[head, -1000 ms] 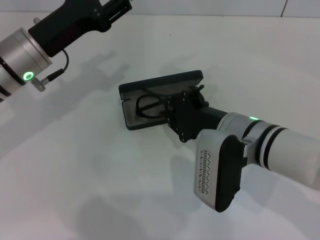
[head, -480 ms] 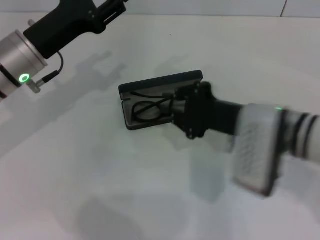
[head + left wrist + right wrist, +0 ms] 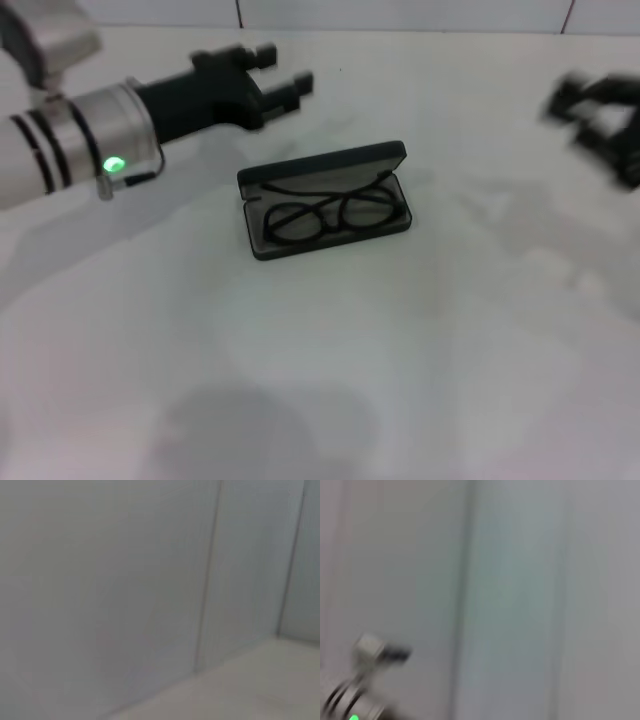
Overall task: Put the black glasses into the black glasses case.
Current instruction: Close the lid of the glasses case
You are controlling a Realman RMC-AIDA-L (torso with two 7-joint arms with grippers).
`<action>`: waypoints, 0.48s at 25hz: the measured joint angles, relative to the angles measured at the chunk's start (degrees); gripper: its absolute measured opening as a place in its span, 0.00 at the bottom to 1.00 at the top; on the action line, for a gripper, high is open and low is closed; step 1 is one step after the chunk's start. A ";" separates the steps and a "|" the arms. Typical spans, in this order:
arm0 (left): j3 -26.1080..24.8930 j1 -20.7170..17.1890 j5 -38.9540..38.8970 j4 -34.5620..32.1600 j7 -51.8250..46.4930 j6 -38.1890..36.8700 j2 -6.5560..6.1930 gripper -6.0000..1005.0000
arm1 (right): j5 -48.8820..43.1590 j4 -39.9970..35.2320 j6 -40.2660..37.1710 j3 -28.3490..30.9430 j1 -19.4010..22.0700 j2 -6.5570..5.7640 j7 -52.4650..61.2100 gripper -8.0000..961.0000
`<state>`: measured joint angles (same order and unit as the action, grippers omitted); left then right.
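Hovering far-left of the black glasses case (image 3: 325, 202), your left gripper (image 3: 283, 76) is spread, empty; right gripper (image 3: 600, 115) is blurring far right, can't tell. Black glasses (image 3: 330, 217) are lying inside; closing carelessly risks pinching a temple.

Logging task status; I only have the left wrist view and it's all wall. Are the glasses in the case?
Observer: Yes. The black glasses lie inside the black glasses case, on the grey lining.
Operator: Lid shut?
Observer: No, the lid stands open along the far side.
Operator: Where's my left end effector?
Observer: The left end effector hangs beyond the case, toward the robot's left, fingers apart and holding nothing.
Operator: And the right?
Observer: The right end effector is far off at the robot's right, well apart from the case.
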<state>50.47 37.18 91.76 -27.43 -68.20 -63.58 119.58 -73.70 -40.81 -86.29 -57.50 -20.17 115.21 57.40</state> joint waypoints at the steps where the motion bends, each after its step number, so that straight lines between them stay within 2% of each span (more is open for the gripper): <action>1: 0.44 0.53 1.47 0.06 -0.14 0.44 0.06 0.62 | 0.52 3.32 -2.46 3.90 -0.55 -0.22 -0.35 0.24; 4: 4.45 1.45 3.50 0.14 -0.23 1.52 0.18 0.62 | 0.71 6.79 -5.01 8.65 -0.78 -0.39 -1.23 0.24; 12: 15.28 2.01 2.96 -0.36 -1.69 7.92 0.31 0.62 | 0.56 7.14 -5.17 8.30 -0.57 -0.06 -1.43 0.25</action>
<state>65.75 39.19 94.71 -27.79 -69.89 -55.66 119.89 -73.14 -33.67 -91.46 -49.20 -20.74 115.15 55.97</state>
